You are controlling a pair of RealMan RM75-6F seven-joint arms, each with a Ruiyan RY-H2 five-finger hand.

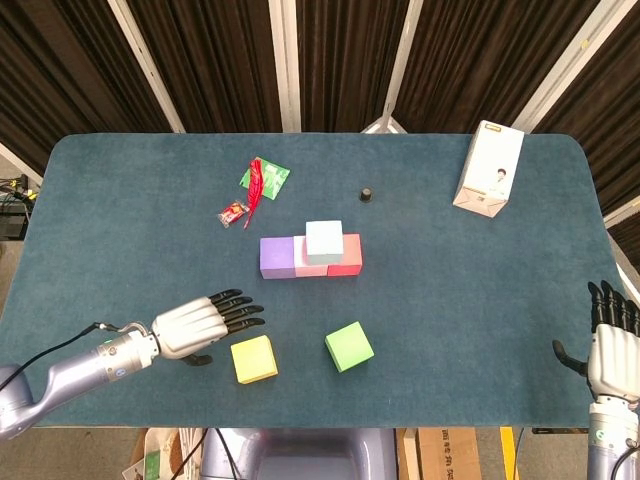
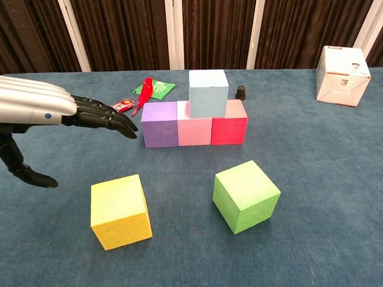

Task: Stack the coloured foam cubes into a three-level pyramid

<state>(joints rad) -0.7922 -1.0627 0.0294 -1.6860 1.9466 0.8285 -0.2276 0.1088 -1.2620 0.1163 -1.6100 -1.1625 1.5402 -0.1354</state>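
One blue felt table, dark curtains behind

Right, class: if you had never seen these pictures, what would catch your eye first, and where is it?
First the half-built stack mid-table: a purple block, a pink block and a red block in a row, with a pale blue block on top. Next, the left hand, open with fingers stretched out, beside the loose yellow block near the front edge, with a green block to its right.

Left hand flat, fingers extended; right hand open.
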